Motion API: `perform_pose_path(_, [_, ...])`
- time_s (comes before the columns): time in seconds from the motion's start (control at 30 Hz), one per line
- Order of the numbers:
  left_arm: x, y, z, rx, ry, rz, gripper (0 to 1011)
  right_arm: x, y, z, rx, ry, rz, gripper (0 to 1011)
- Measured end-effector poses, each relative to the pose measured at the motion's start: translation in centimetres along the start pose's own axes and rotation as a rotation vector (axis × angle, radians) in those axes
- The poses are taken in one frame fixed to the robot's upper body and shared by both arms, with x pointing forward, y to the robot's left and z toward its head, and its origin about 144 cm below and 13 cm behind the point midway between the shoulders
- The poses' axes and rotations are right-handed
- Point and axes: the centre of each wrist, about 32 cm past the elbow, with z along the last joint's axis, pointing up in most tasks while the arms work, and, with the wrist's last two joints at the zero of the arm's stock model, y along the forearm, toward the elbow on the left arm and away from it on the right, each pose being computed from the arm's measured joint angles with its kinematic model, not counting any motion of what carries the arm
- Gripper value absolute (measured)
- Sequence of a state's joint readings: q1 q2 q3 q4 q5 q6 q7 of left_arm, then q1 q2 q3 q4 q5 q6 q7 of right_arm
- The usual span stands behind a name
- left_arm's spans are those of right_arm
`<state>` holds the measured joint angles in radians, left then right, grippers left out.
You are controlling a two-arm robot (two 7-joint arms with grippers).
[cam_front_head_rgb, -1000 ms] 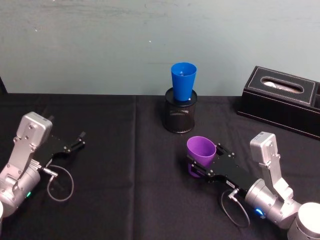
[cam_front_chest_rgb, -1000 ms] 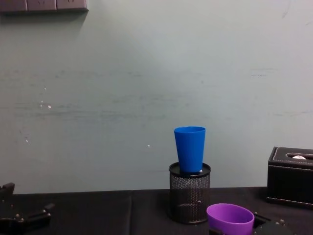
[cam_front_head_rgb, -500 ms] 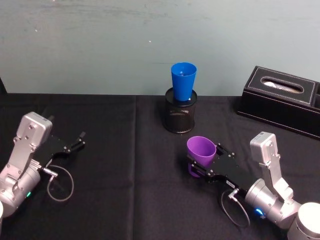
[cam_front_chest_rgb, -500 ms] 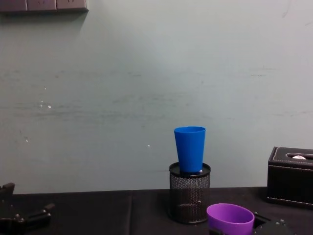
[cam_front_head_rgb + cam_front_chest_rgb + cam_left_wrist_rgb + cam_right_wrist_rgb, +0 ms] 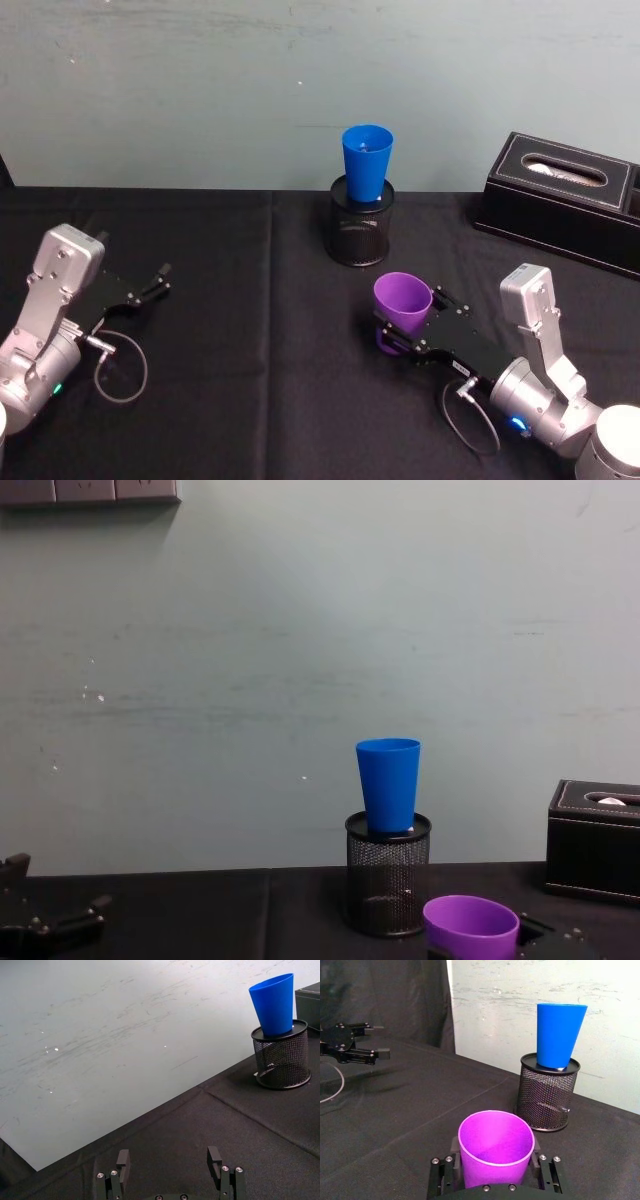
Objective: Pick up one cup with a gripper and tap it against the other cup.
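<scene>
Both arms are showing silver-grey wrist housings, black flat-fingered grippers, the right gripper (image 5: 398, 335) and left gripper (image 5: 160, 279), with looping light grey cables.

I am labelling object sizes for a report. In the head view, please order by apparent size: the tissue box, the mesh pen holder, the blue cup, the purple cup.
1. Tissue box, clearly largest.
2. Mesh pen holder.
3. Blue cup and purple cup look alike; the purple one sits nearer the camera in the right gripper, so I do not rank them.
</scene>
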<state>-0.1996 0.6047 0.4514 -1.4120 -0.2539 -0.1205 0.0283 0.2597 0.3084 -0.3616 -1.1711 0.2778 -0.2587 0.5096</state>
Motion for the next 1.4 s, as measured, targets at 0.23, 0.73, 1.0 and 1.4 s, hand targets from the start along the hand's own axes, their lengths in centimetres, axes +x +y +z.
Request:
perform_pose_path(0.23, [0.0,0.0,0.0,0.0,0.0,0.0,1011,0.0,0.0,0.0,0.0,0.0,0.0,940])
perform_pose_path(0.73, [0.0,0.0,0.0,0.0,0.0,0.0,1011,0.0,0.0,0.0,0.0,0.0,0.0,1003])
perform_pose_path(1.0, [0.0,0.0,0.0,0.0,0.0,0.0,1011,0.0,0.0,0.0,0.0,0.0,0.0,1003])
perform_pose_path(1.4, [0.0,0.0,0.0,0.0,0.0,0.0,1011,0.16,-0.2,0.01,0.043,0.002,0.01,1003])
